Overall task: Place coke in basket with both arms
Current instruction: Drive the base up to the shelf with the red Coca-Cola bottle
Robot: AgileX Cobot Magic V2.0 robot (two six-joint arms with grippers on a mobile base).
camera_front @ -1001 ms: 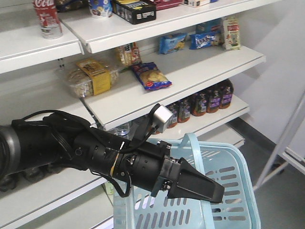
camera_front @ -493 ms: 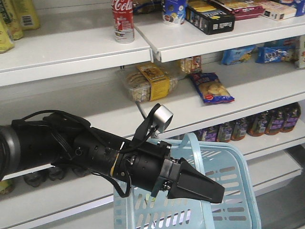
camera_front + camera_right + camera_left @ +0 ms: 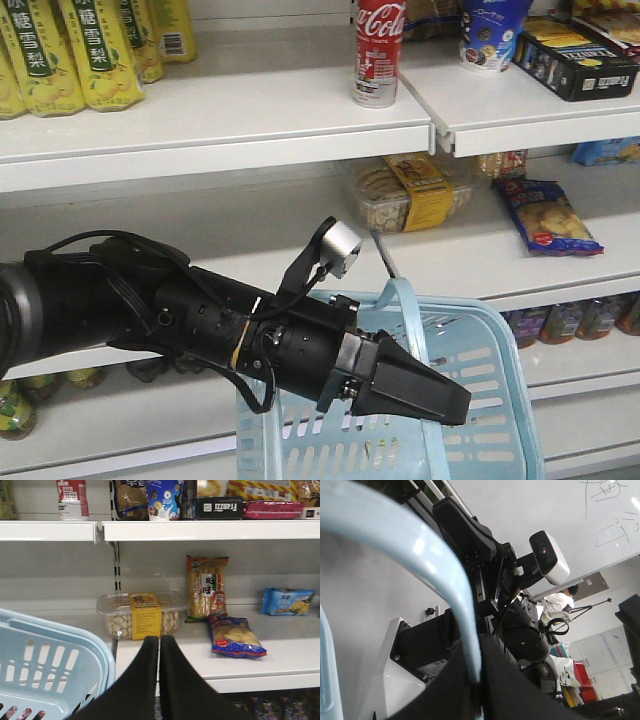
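Note:
The coke (image 3: 378, 50), a red can with white script, stands upright on the top shelf, also seen at the top left of the right wrist view (image 3: 72, 500). The light-blue basket (image 3: 500, 350) hangs low in front of the shelves. My left gripper (image 3: 440, 400) is shut on the basket's thin handle (image 3: 403, 300); the left wrist view shows the handle (image 3: 440, 575) pinched between the black jaws of that gripper (image 3: 478, 652). My right gripper (image 3: 159, 642) is shut and empty, facing the middle shelf, with the basket (image 3: 50, 670) to its left.
Yellow-green drink bottles (image 3: 60, 50) stand on the top shelf at left. A clear snack box with a yellow label (image 3: 410, 195) and a blue chip bag (image 3: 545, 220) lie on the middle shelf. A black box (image 3: 580, 65) and a blue cup (image 3: 490, 35) stand right of the coke.
The shelves and the coke have slid to the right in the front view, bringing the yellow-green bottles into sight. The left arm and basket keep the same place in the frame.

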